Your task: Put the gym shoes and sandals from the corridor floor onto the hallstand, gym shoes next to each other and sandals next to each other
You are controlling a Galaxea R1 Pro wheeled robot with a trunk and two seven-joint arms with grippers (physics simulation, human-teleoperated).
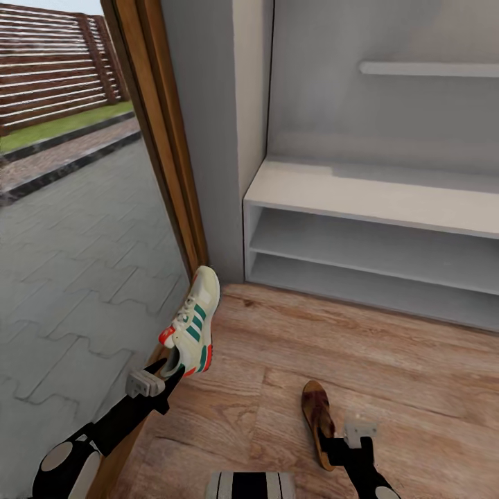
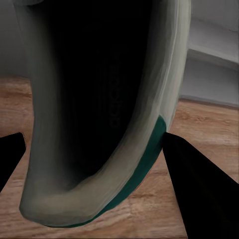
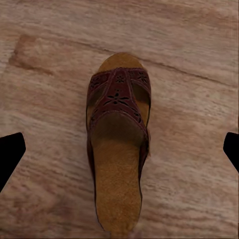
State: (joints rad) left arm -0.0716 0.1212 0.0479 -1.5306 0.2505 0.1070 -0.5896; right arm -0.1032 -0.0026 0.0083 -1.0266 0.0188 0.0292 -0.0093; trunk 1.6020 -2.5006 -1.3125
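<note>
A cream-white gym shoe (image 1: 195, 320) with green stripes hangs toe-up beside the door frame, clear of the corridor floor (image 1: 388, 360). My left gripper (image 1: 172, 366) is shut on its heel end. In the left wrist view the gym shoe (image 2: 164, 74) shows its dark opening, pinched by my left gripper (image 2: 94, 137). A dark brown sandal (image 1: 317, 414) lies flat on the planks near my trunk. My right gripper (image 1: 337, 443) hovers open at its heel end. In the right wrist view the sandal (image 3: 118, 149) lies under my right gripper (image 3: 124, 135), touching neither finger. The white hallstand (image 1: 388, 190) stands ahead at the right.
A wooden door frame (image 1: 166, 166) runs up the left, with paving outside behind its glass. A grey wall pillar (image 1: 222, 138) stands between it and the hallstand. A thin white floating shelf (image 1: 430, 68) hangs above. Bare floor lies in front of the hallstand.
</note>
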